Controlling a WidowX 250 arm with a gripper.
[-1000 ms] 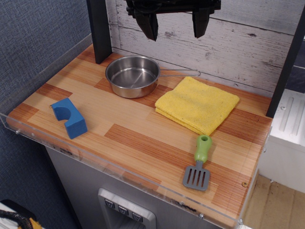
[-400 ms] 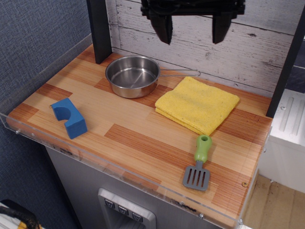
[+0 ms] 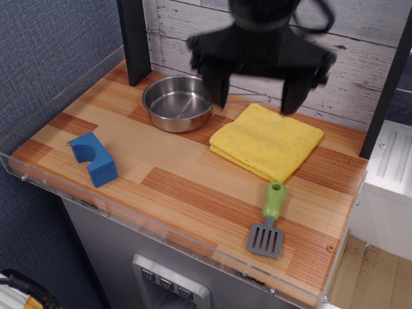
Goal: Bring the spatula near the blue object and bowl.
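The black pincer (image 3: 254,96) hangs in the air over the far part of the table (image 3: 180,174), blurred, its two fingers spread wide with nothing between them. One fingertip (image 3: 220,95) shows in front of the right rim of the steel bowl (image 3: 177,102), the other (image 3: 291,102) over the far edge of the folded yellow cloth (image 3: 266,141). The bowl sits at the far side of the wood-striped table, near the dark post (image 3: 134,40), and its thin wire handle points right toward the cloth, partly hidden behind the pincer. The cloth lies just right of the bowl, flat, a corner turned toward the near side. The spatula (image 3: 269,222) lies on the near right part of the table, just in front of the cloth's near corner, its green handle pointing far and its grey slotted blade close to the clear plastic lip at the table's edge. The blue block (image 3: 94,158), with its half-round notch facing left and toward the near side, rests on the near left side, well apart from the spatula and some way nearer than the bowl.
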